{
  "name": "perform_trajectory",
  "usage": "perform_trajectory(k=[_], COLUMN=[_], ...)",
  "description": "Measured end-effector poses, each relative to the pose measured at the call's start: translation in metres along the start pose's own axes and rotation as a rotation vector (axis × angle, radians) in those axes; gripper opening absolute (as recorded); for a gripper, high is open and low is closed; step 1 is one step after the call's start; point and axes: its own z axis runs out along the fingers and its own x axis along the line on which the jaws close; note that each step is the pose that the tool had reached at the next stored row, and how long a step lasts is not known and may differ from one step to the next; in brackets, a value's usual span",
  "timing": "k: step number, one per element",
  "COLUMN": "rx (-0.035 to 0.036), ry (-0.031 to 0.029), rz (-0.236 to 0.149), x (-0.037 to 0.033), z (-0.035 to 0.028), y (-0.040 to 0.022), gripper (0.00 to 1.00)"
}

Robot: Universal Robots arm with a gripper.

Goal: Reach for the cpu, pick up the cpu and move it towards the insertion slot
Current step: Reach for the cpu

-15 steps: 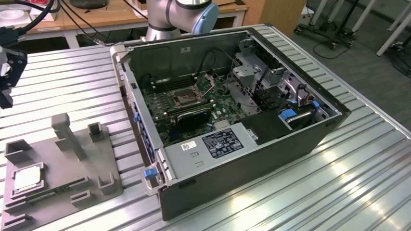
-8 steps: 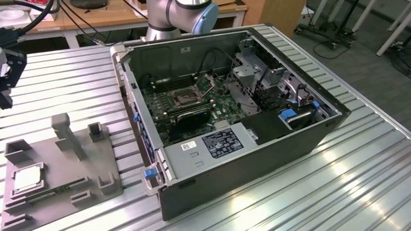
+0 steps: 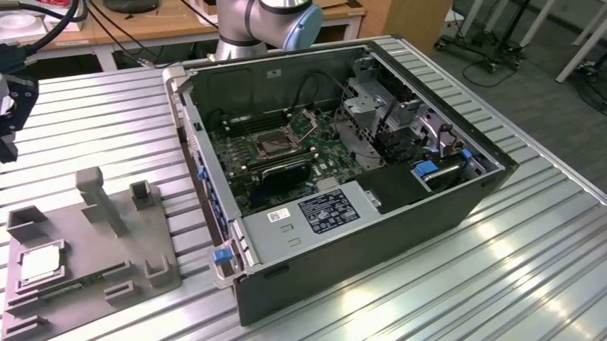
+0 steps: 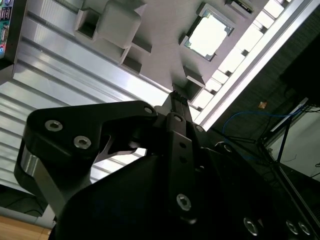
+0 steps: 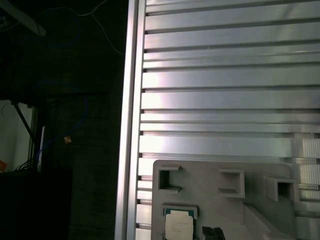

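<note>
Exterior view: the cpu (image 3: 40, 264) lies flat, silvery top up, in a shallow square pocket of a grey holder plate (image 3: 104, 249) at the exterior view's left, well apart from the computer. In both wrist views the same chip (image 4: 207, 35) (image 5: 179, 226) sits framed by the plate's raised corner tabs, with nothing touching it.

The gripper (image 3: 8, 145) hangs at the exterior view's left edge, over the bench and above the far end of the holder plate, clear of the chip. In the second wrist view its fingers (image 4: 178, 102) read as one narrow dark column, pressed together with nothing between them, pointing towards the plate but short of the chip. The first wrist view shows their dark tips (image 5: 212, 233) just beside the chip's pocket.

The insertion slot (image 3: 275, 144), a square socket with a dark centre and metal frame, sits on the green motherboard (image 3: 313, 160) inside the open black computer case (image 3: 379, 234), which lies on its side in the middle of the ribbed aluminium bench (image 3: 455, 291). The arm's grey base (image 3: 251, 28) rises behind the case.
</note>
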Motion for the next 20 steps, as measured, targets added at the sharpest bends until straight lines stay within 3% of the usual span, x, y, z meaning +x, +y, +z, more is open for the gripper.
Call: perform_trajectory(k=[11, 13, 20], rx=[0.0000, 0.0000, 0.0000], ry=[0.0002, 0.0001, 0.0002], rz=[0.000, 0.000, 0.000], x=[0.0071, 0.0151, 0.0190], z=[0.0052, 0.0092, 0.0115], y=[-0.0001, -0.0001, -0.0002], gripper=[0.11, 0.11, 0.11])
